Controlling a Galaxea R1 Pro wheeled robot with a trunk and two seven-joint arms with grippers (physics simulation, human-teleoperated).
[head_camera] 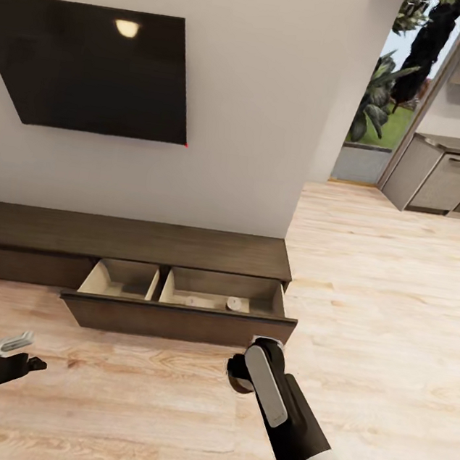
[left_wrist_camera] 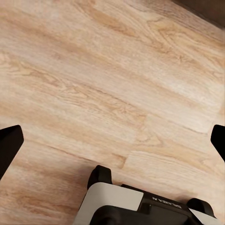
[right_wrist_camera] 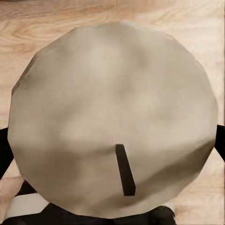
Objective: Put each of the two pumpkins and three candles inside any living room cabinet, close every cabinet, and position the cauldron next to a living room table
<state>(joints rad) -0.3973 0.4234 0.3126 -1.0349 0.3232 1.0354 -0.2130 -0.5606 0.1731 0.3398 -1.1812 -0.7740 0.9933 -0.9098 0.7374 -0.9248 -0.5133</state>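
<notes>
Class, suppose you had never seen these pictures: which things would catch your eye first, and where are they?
The open drawer of the low dark cabinet under the wall-mounted TV stands out, with two candles lying in its right compartment. Just in front of it, the right end effector is shut on a third candle, whose flat top and dark wick loom large in the right wrist view.

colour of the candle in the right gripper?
Mottled grey-beige with a short dark wick; the candle shows best in the right wrist view, held by the right gripper.
</notes>
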